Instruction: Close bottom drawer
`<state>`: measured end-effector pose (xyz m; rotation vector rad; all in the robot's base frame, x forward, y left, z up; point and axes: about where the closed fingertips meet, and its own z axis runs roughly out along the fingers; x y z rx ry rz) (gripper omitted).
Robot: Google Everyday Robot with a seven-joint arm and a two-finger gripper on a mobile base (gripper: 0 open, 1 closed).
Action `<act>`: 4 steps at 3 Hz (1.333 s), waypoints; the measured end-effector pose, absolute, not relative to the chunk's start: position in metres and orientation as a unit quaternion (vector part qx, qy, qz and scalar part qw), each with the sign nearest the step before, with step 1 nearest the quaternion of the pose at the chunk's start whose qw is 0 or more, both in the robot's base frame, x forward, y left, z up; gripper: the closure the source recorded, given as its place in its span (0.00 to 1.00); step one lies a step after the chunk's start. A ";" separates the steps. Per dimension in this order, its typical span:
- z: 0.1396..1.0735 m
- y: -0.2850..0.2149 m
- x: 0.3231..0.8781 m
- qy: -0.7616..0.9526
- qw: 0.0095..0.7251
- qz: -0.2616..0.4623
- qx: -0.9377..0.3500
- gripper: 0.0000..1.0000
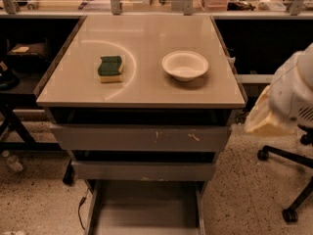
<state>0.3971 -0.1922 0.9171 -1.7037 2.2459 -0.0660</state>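
Note:
The bottom drawer (145, 207) is the slimmest of three grey drawers in the cabinet under the tan table. It stands pulled out toward me, showing its flat grey floor and side rails (93, 207). Its front is cut off by the lower edge of the view. Above it sit the medium plain drawer front (143, 171) and the wide scratched drawer front (141, 138), both slightly out. My gripper is in view. It is the white and beige part of my arm (288, 99) at the right edge, to the right of the cabinet and apart from it.
A green and yellow sponge (111, 68) and a white bowl (185, 65) lie on the tabletop (142, 38). An office chair base (291, 180) stands on the speckled floor at the right. Dark shelving (19, 67) stands at the left. A cable (80, 207) hangs by the drawer's left side.

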 end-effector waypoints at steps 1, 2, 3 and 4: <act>0.854 -0.174 0.366 0.793 0.134 0.012 -0.594 1.00; 0.818 -0.178 0.343 0.797 0.095 0.028 -0.596 1.00; 0.818 -0.178 0.343 0.797 0.095 0.028 -0.596 1.00; 0.784 -0.171 0.325 0.805 0.077 0.055 -0.586 1.00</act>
